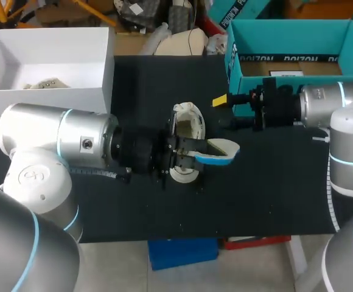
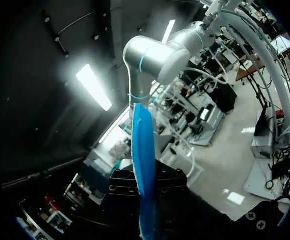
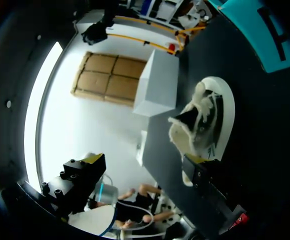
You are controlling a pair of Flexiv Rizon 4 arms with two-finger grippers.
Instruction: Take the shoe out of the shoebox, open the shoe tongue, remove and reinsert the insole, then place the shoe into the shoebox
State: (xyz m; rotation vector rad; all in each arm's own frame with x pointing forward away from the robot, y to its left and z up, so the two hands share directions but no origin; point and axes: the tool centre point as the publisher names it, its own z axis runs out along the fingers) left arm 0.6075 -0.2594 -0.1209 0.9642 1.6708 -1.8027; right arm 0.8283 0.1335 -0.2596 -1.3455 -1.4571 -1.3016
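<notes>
- We see the white shoe (image 1: pixel 187 125) lying on the black worktop (image 1: pixel 274 194), out of the shoebox (image 1: pixel 286 76), with its mouth spread and the tongue pulled up.
- Our left arm comes in over the near end of the shoe. The left tool (image 1: pixel 185 157) is clenched on the insole (image 1: pixel 220 152), which is out of the shoe.
- The insole is white on top with a blue edge. It sticks out from the left tool just beside the shoe, on the side towards our right arm, and is held above the worktop.
- In the left wrist view the insole (image 2: pixel 142 150) shows edge-on as a blue strip rising from between the two dark fingers of the left tool (image 2: pixel 145 192), which press on it from both sides.
- The right tool (image 1: pixel 225 112) sits near the shoe, between it and the shoebox. It is released, with its yellow tips well apart and nothing between them.
- In the right wrist view the right tool (image 3: pixel 142 162) is spread wide, and the shoe (image 3: pixel 205 117) lies ahead of it, just past one finger. Its dark inside is open to view on the worktop (image 3: pixel 265 125).
- The teal shoebox stands open beyond the shoe on our right arm's side (image 3: pixel 257 30), well apart from it.
- A white box (image 1: pixel 48 100) stands open beyond the shoe on our left arm's side (image 3: pixel 160 85).
</notes>
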